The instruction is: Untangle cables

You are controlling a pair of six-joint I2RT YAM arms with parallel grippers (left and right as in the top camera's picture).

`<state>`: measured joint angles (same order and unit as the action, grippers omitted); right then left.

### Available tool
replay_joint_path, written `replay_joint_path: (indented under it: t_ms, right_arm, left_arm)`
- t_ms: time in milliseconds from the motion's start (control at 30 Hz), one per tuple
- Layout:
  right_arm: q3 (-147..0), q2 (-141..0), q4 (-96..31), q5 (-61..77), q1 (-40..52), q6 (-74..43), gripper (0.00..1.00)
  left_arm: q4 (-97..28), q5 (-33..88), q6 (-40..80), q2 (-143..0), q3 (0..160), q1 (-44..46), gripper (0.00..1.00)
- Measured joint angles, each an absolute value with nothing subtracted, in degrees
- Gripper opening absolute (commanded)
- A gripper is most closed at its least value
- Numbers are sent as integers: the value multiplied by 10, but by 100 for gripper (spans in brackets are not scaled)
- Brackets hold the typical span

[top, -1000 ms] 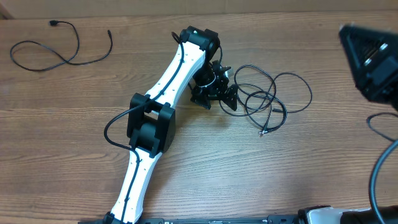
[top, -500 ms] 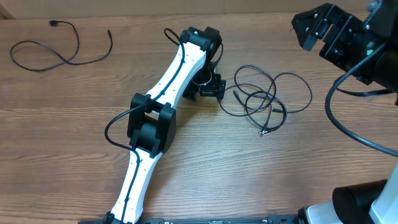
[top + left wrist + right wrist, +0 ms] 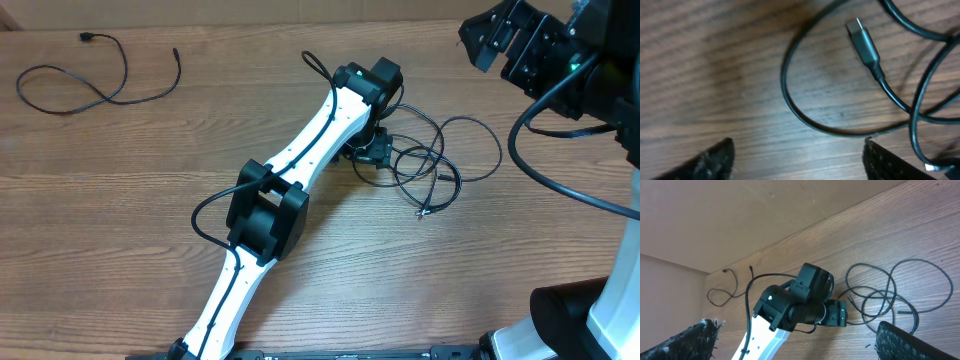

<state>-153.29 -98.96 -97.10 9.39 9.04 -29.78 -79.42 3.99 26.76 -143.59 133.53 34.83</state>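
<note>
Changes, near to far: the L arm [image 3: 318, 132] has swung toward the robot's R since a sec ago. The L gripper [image 3: 378, 152] now sits over the near-L edge of the cable tangle [image 3: 430, 160], not just beside it. Its jaws have come in a bit but are apart and clamped on nothing. The wrist cam shows both fingertips [image 3: 715, 160] at the bottom corners, w/ bare table [image 3: 715, 75] and a cable loop [image 3: 783, 80] between them. A USB-C plug [image 3: 862, 41] lies just beyond the loop, metal tip pointing away from the fingers. The tangle looks the same shape as before, so no strand pulled yet. Farther off, the R gripper [image 3: 497, 40] has come fully into view over the far R corner, jaws spread wide, holding nothing. Far L, a single cable [image 3: 75, 85] lies well apart from the pile, same spot as before.

Meaning, as I read it: L is lining up a pick on the loop or plug end, and R is out of the way. One cord is already separate and the rest are crossed over each other, so most of the job is left.

Pose: the L arm is stretched diagonally from the near edge, elbow mid-table, wrist pitched down, fingers aimed at the wood and low over it. The R arm [image 3: 590, 80] is raised, wrist tilted so its cam looks down across the whole scene, well apart from the tangle.
</note>
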Motion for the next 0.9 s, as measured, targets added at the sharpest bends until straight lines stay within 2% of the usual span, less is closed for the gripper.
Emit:
replay_joint_path:
  t_ms: [133, 200, 267, 467, 700, 800, 833, 867, 900]
  right_arm:
    - [-1533, -990, -958, 93, 90, -294, 100]
    - [-1533, -990, -957, 68, 90, -278, 100]
    - [-1533, -990, -969, 21, 88, -265, 100]
    - [-1525, -990, -972, -66, 58, -248, 100]
    - [-1524, -990, -972, -91, 56, -242, 100]
    - [-1524, -990, -972, -94, 56, -241, 100]
    - [-1524, -990, -972, -95, 56, -241, 100]
    - [-1524, -990, -972, -95, 56, -241, 100]
    - [-1524, -990, -972, -94, 56, -240, 100]
  left_arm:
    - [-795, 35, 271, -1436, 1335, 344, 70]
    - [-795, 34, 274, -1436, 1335, 344, 83]
    - [-795, 31, 283, -1436, 1332, 344, 88]
    - [-774, 31, 290, -1437, 1305, 349, 78]
    - [-709, 31, 297, -1437, 1267, 349, 56]
    - [-684, 29, 298, -1435, 1248, 349, 52]
    - [-680, 27, 298, -1434, 1244, 349, 47]
    - [-673, 25, 299, -1431, 1238, 349, 33]
    - [-670, 23, 301, -1429, 1233, 349, 12]
